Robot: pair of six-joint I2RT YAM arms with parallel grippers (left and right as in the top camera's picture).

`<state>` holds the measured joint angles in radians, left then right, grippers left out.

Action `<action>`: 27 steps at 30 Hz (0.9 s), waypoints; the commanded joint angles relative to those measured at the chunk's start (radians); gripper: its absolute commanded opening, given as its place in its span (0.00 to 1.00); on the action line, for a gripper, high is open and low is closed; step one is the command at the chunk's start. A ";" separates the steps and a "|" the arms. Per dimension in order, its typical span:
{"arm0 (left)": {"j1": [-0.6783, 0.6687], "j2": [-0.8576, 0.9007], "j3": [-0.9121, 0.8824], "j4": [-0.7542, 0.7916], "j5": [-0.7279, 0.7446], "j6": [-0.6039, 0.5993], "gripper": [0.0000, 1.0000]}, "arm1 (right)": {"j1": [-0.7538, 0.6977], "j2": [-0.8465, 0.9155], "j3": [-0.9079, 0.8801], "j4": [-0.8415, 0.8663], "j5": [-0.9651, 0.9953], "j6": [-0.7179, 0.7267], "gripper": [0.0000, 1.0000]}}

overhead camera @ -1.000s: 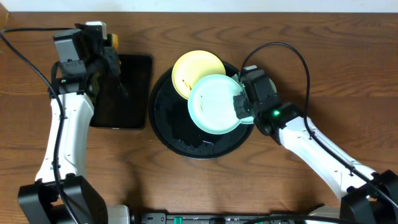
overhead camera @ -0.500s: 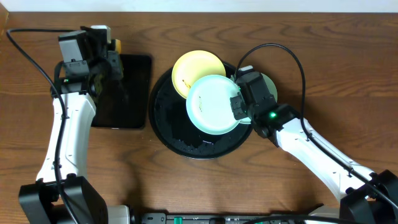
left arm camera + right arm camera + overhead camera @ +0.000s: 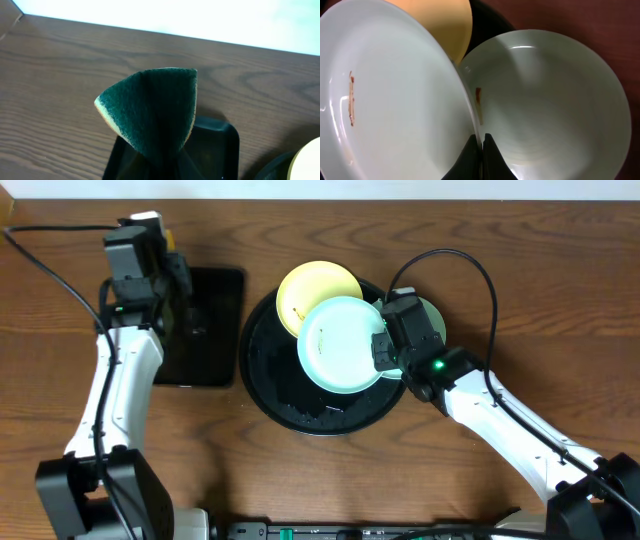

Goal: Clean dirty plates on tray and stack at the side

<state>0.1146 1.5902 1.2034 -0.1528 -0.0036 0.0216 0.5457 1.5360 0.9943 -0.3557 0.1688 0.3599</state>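
The table [image 3: 540,270] is grained brown wood, the round black tray [image 3: 268,380] glossy. The mint plates [image 3: 395,95] look like smooth, shiny plastic; the sponge [image 3: 155,110] has a rough green scouring face on yellow foam.

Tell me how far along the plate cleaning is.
Done: nothing; no clean plate is stacked aside. In hand: the right gripper pinches one mint plate by its rim above the tray, smear showing, and the left gripper holds a sponge. Left: wipe it, the other mint plate and the yellow plate, then stack.
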 commanded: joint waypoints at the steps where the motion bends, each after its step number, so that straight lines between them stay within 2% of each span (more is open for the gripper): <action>1: -0.027 0.019 -0.006 0.010 -0.042 -0.026 0.07 | 0.005 -0.014 0.019 0.000 -0.047 0.074 0.01; 9: -0.051 0.010 -0.006 -0.023 -0.035 -0.042 0.07 | 0.005 -0.014 0.019 -0.019 -0.099 0.133 0.01; 12: -0.039 -0.063 0.025 -0.169 0.113 -0.040 0.07 | 0.005 -0.014 0.019 -0.023 -0.100 0.132 0.01; 14: -0.036 -0.102 0.023 -0.156 0.061 0.014 0.07 | 0.005 -0.014 0.019 -0.028 -0.100 0.132 0.01; 16: -0.024 -0.107 0.022 -0.074 -0.064 0.055 0.08 | 0.005 -0.014 0.019 -0.025 -0.099 0.132 0.01; 17: -0.014 -0.104 0.022 -0.041 -0.080 0.052 0.07 | 0.005 -0.014 0.019 -0.021 -0.100 0.133 0.01; 22: 0.005 -0.109 0.022 -0.060 0.020 0.008 0.08 | 0.005 -0.014 0.019 -0.014 -0.153 0.133 0.01; 25: 0.005 -0.103 0.022 -0.098 0.048 -0.081 0.08 | 0.005 -0.014 0.019 -0.021 -0.159 0.133 0.01; 27: 0.014 -0.103 0.022 -0.098 0.186 -0.095 0.07 | 0.005 -0.014 0.019 -0.021 -0.159 0.134 0.01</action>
<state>0.1215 1.4849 1.2068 -0.2546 0.0414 -0.0154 0.5457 1.5360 0.9943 -0.3782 0.0292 0.4721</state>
